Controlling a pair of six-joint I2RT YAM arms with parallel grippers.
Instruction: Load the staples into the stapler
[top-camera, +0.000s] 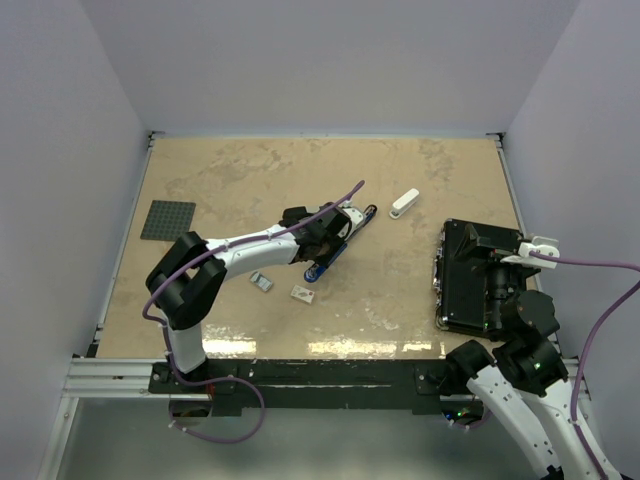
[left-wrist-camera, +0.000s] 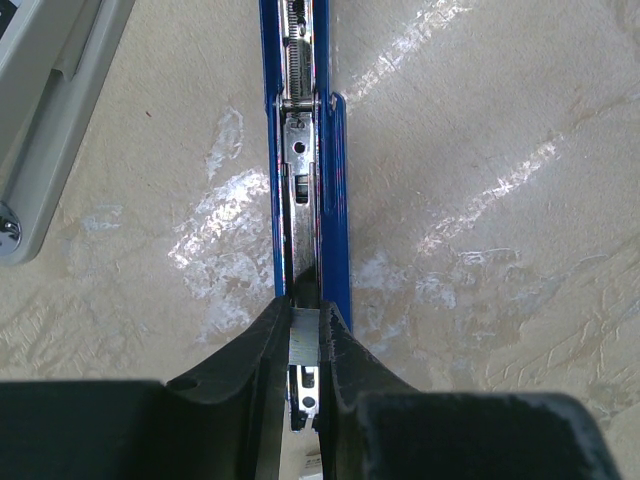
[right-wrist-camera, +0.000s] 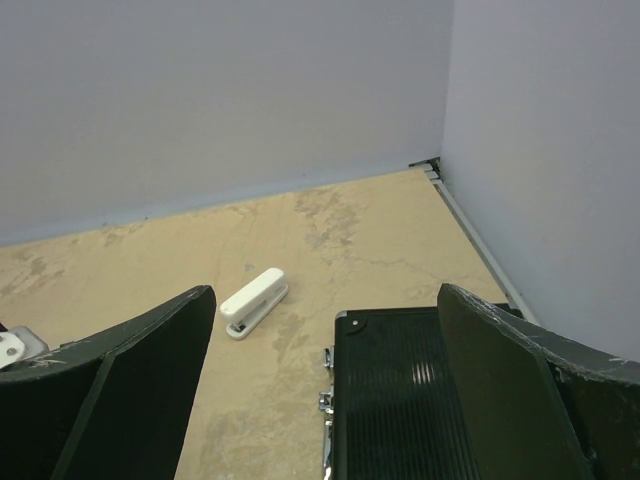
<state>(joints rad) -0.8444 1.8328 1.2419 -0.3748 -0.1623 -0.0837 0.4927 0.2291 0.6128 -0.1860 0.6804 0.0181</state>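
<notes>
Left gripper is over the middle of the beige desk, on the opened blue metal stapler. The stapler lies flat with its magazine channel facing up.

In the left wrist view the black fingers are pinched almost together on a short silver metal strip. The strip sits in line with the channel, at its near end. It looks like a staple strip, but I cannot tell for sure, nor whether it is already seated in the channel.

Staples: the tiny whitish flat staples box with a reddish mark lies on the desk just on the near side of the stapler, apart from it. The small grey tray piece is just to its left, and nothing touches either one.

Right gripper has its jaws spread wide with nothing between them. It hangs above the black ribbed hard case, which lies at the right edge of the desk.

A small white plastic stapler lies towards the far right of the desk, well apart from both grippers. A dark grey studded square plate lies by the left edge.
</notes>
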